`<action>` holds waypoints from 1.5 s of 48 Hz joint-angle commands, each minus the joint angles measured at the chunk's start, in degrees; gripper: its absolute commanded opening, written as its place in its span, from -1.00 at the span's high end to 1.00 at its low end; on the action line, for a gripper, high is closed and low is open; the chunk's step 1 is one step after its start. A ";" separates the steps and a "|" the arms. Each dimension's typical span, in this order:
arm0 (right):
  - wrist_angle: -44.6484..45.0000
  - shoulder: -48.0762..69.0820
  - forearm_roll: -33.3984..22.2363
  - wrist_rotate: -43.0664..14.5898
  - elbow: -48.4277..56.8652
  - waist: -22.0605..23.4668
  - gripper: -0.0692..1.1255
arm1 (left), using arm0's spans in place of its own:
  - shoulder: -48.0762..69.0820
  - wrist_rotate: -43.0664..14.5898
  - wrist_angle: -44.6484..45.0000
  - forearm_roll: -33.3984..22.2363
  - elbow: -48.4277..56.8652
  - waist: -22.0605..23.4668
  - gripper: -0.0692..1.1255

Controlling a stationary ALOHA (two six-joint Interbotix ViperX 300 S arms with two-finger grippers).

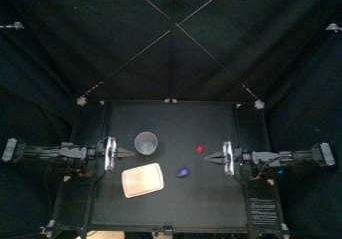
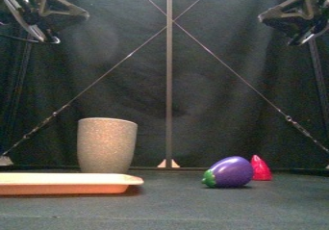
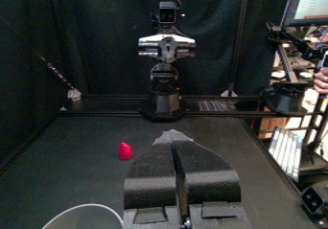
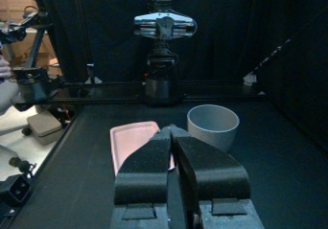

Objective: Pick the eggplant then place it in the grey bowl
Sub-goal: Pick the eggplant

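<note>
The purple eggplant (image 2: 230, 171), glossy with a green cap, lies on its side right of centre on the table (image 2: 167, 203), just beside a red toy (image 2: 260, 166) and well apart from the grey bowl (image 2: 107, 143). Only the top and front views show it. The left gripper (image 3: 175, 142) and right gripper (image 4: 172, 135) hang at the table's sides, jaws together.

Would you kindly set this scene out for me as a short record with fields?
eggplant: purple, lying on the table right of the pink tray, not held
grey bowl: tall speckled cup, upright, behind the tray
pink tray: flat, front left of the table
red toy: behind the eggplant, slightly right
left gripper: shut, raised at the table's left side
right gripper: shut, raised at the table's right side
task state: eggplant not yet picked
</note>
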State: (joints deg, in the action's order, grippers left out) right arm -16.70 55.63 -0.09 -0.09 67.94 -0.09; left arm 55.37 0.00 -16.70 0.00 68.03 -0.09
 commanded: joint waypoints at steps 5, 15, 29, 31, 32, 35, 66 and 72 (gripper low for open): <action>-0.70 -4.13 0.44 -0.44 -2.99 -0.18 0.87 | 0.00 -0.35 -0.70 0.79 -0.79 -0.62 0.99; -0.44 -18.02 -0.79 -0.62 -8.17 -4.48 0.80 | 0.00 -0.26 -0.62 2.64 -0.62 -0.53 0.93; 4.22 -36.56 -1.76 -1.05 -13.54 -8.00 0.16 | 0.00 -0.35 -0.70 3.60 -0.18 -0.53 0.93; 5.19 -38.85 -0.88 -0.97 -14.68 -8.00 -0.05 | 0.09 -0.35 -0.70 3.69 -0.09 -0.53 0.93; 5.54 -39.64 -0.44 -0.97 -15.03 -8.00 -0.15 | 0.00 -0.35 -0.70 3.78 -0.18 -0.62 0.93; 6.68 -41.66 0.00 -0.79 -16.35 -7.73 -0.41 | 0.09 -0.26 -0.70 3.87 -0.18 -0.53 0.93; 13.27 -53.61 0.09 -0.79 -19.69 -5.36 -0.83 | 0.09 -0.35 -0.35 3.87 0.26 -0.62 0.93; 13.27 -55.63 0.26 -0.79 -20.21 -4.39 -0.83 | 0.09 -0.35 -0.44 3.87 0.26 -0.70 0.93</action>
State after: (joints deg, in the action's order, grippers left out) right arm -3.25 -0.09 0.18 -1.05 48.87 -5.19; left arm 55.63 -0.26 -16.79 3.69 69.08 -0.62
